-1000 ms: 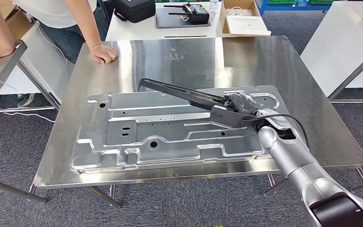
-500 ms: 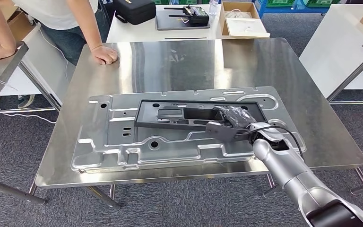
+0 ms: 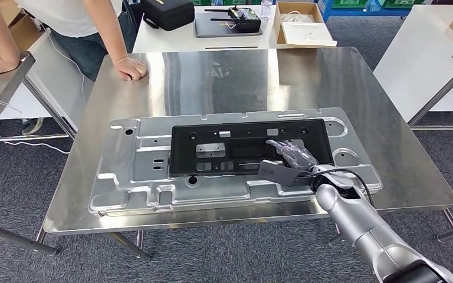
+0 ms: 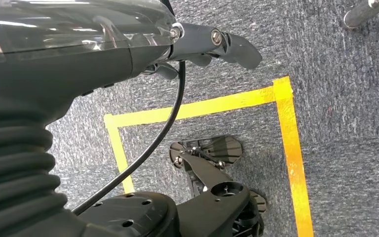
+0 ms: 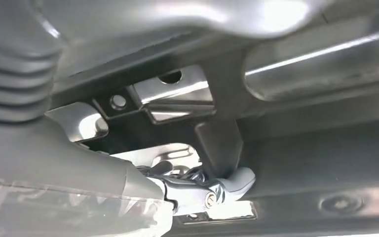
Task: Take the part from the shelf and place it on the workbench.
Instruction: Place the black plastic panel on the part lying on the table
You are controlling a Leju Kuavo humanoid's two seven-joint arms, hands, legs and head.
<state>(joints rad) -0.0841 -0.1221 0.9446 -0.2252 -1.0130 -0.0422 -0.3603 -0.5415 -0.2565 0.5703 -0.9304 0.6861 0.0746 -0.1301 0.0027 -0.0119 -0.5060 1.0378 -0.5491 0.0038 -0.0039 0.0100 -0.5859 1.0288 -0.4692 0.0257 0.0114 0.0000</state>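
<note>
Where the head view looks down, a flat black rectangular plastic frame part (image 3: 248,146) lies on top of a large stamped silver metal panel (image 3: 130,177), and this panel rests on the shiny steel tabletop (image 3: 230,73). The black part sits in the middle and right area of the panel, with its long side running left to right and its cut-out windows showing the silver metal under it. The right hand (image 3: 289,158) reaches in from the near right and rests on the near right portion of the black part; its dark fingers (image 3: 292,150) lie over the part's surface and the thumb is at the near edge. I cannot tell from these pictures if the hand grips the part or only touches it. In the right wrist view the black part (image 5: 286,148) is very close, and a grey fingertip (image 5: 239,180) presses against one of its ribs.

The left hand (image 4: 212,42) hangs over grey carpet floor (image 4: 345,108) marked with yellow tape (image 4: 286,128), with its fingers curled in and nothing in them.

At the far left of the tabletop, a person's hand (image 3: 130,66) leans on the corner. Farther behind stands a white table (image 3: 171,36) with a black bag (image 3: 166,12) and an open cardboard box (image 3: 304,23).
</note>
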